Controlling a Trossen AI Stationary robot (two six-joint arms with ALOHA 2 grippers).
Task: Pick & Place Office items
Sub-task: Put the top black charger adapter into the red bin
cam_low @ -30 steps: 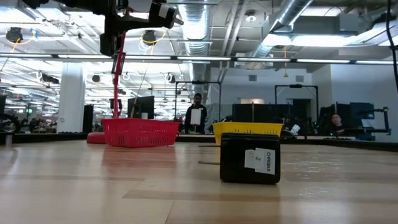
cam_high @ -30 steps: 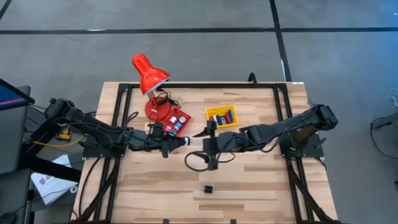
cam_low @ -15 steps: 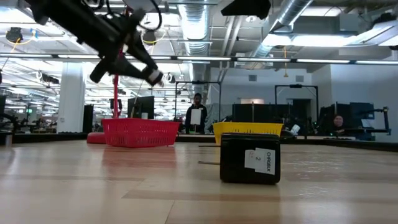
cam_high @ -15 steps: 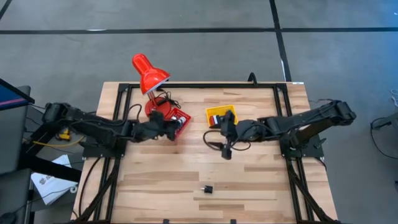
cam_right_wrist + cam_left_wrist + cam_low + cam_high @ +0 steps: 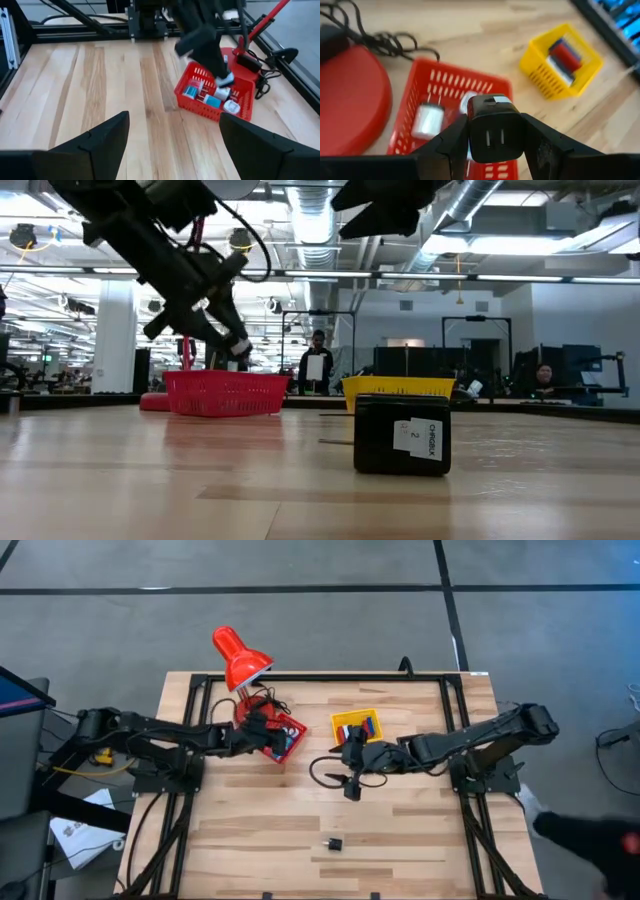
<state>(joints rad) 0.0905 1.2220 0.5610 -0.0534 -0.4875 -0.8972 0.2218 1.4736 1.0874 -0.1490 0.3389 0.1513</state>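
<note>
My left gripper (image 5: 495, 131) is shut on a small black block (image 5: 495, 115) whose face has two metal prongs. It hangs over the red mesh basket (image 5: 280, 737), which holds white and cyan pieces (image 5: 427, 121). It also shows in the high view (image 5: 264, 731) and the low view (image 5: 237, 345). My right gripper (image 5: 351, 784) is open and empty over the table's middle, near the yellow basket (image 5: 358, 726), which holds red, white and blue pieces. Another black block with a white label (image 5: 402, 436) rests flat on the table near the front (image 5: 335, 842). My left gripper pinches the black block by two opposite sides (image 5: 472, 136) between its two fingers, with the pronged face turned toward the wrist camera. The fingers slant down from the table's left. The block is lifted clear, above the red basket.
A red desk lamp stands with its round base (image 5: 250, 716) right behind the red basket, its cord (image 5: 395, 42) coiled on the table beside it. Black frame rails (image 5: 195, 730) run along the left, right and far sides. Bare wood lies toward the near edge.
My left gripper has carried the black block from the table's middle toward the far left, tipped downward and come down over the red basket. My right gripper has stayed near the middle, away from the left one.
</note>
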